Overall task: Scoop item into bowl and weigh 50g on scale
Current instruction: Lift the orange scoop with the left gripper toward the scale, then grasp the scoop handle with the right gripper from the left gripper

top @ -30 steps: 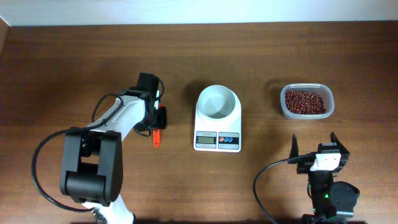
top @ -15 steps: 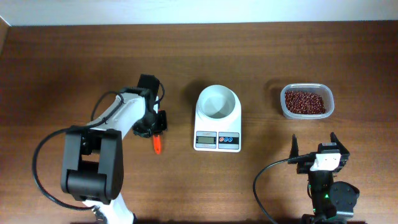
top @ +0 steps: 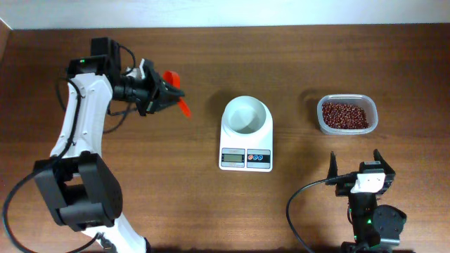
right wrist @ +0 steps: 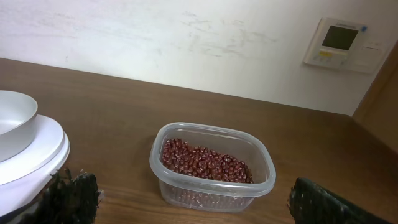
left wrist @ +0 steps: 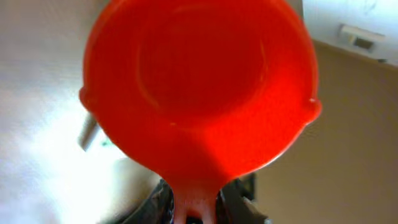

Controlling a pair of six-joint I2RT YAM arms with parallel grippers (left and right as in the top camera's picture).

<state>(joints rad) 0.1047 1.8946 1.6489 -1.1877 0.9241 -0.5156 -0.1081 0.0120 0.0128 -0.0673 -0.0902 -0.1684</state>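
My left gripper [top: 160,93] is shut on the handle of a red-orange scoop [top: 178,98], held up in the air left of the scale. In the left wrist view the empty scoop [left wrist: 199,87] fills the frame, handle between my fingers [left wrist: 196,208]. The white bowl [top: 246,115] sits empty on the white scale [top: 246,159]. The red-brown beans [top: 344,114] lie in a clear plastic tub [top: 370,126] at the right; they also show in the right wrist view [right wrist: 205,163]. My right gripper [top: 354,171] is open and empty, near the table's front right, short of the tub.
The bowl's rim [right wrist: 12,127] and the scale's edge [right wrist: 37,158] show at the left of the right wrist view. The clear tub [right wrist: 211,186] stands between my right fingers' line of sight. A wall panel [right wrist: 339,42] hangs behind the table.
My left arm has lifted the scoop off the table beside the scale and swung it up and toward the far side of the table. The right arm has not moved.
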